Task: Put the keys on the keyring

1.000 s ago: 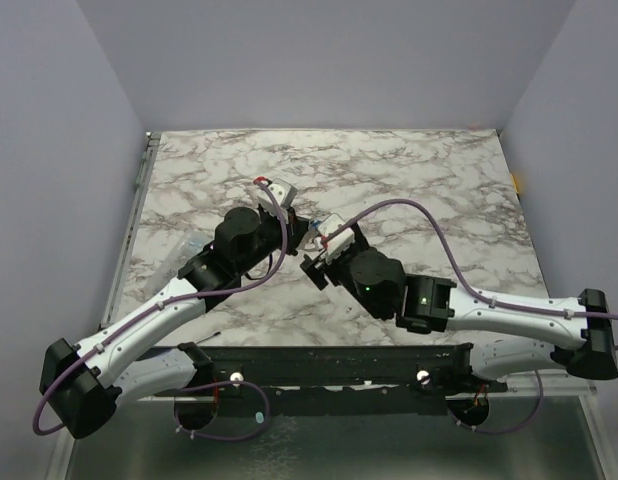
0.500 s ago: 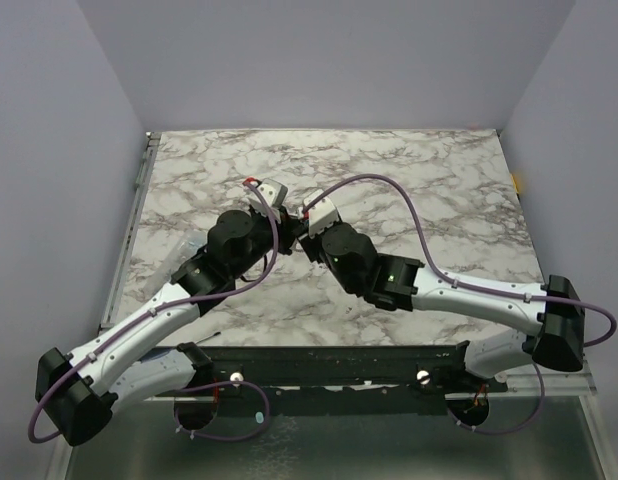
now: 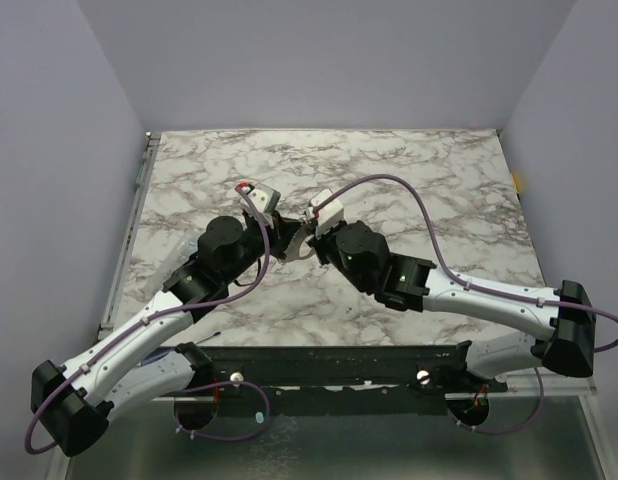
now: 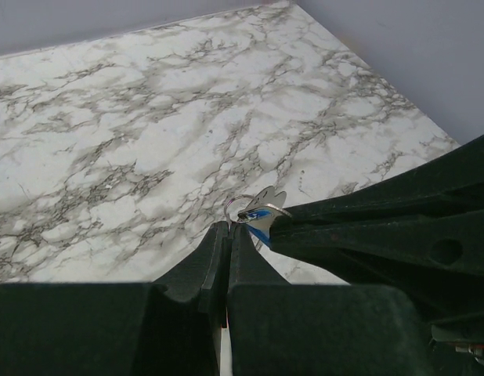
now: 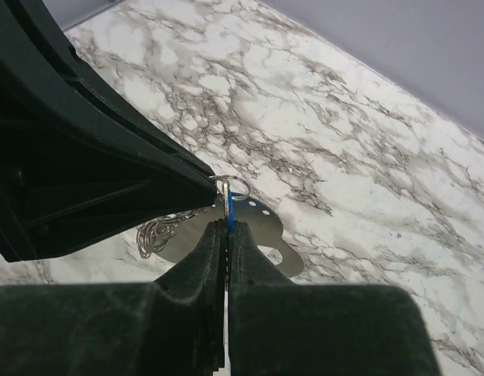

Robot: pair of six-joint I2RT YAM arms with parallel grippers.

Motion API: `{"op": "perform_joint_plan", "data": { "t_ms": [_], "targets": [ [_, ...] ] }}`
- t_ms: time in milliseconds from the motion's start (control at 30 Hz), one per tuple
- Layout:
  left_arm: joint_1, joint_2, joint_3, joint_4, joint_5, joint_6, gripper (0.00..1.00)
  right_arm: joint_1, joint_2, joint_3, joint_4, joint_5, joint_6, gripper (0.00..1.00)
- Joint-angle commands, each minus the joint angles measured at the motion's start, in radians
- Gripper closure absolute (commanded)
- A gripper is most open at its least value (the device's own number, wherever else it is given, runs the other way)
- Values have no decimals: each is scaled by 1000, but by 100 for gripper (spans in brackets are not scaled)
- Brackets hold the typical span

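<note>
Now tip to tip — left gripper [image 4: 225,232] pinches keyring [image 4: 239,204] steady, right gripper [image 5: 226,229] squeezes blue key [image 5: 229,208], likely for threading on.

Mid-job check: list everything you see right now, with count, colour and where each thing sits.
blue key: 1, blue, edge-on between the right fingers.
silver tag: at least 1, flat silver with holes, just behind the blue key; exact count unclear.
keyring: 1, thin silver loop, at the tip of the left fingers.
chain: 1, silver, coiled, beside the silver tag.
table: 1, white-grey marble.
cables: 2, purple, one along each arm.
left fingers: 2, black, shut, apparently on the keyring.
right fingers: 2, black, shut on the blue key.
</note>
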Motion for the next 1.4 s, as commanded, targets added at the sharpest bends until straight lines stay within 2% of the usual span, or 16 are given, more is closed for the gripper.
{"op": "perform_joint_plan", "data": {
  "t_ms": [0, 300, 533, 733, 1067, 1367],
  "targets": [
    [12, -55, -19, 87, 105, 40, 100, -7, -53, -27, 29, -87, 13, 99],
    [15, -148, -67, 113, 241, 174, 100, -18, -168, -40, -87, -113, 36, 99],
    [15, -205, -92, 143, 362, 216, 100, -19, -227, -33, -168, -136, 81, 99],
    [15, -270, -131, 186, 402, 260, 100, -19, -276, -14, -257, -137, 96, 99],
    [21, -342, -223, 445, 436, 98, 100, -18, -262, -48, -287, -376, 57, 99],
    [32, -355, -263, 595, 420, -2, 100, -19, -238, -30, -294, -434, 15, 99]
  ]
}}
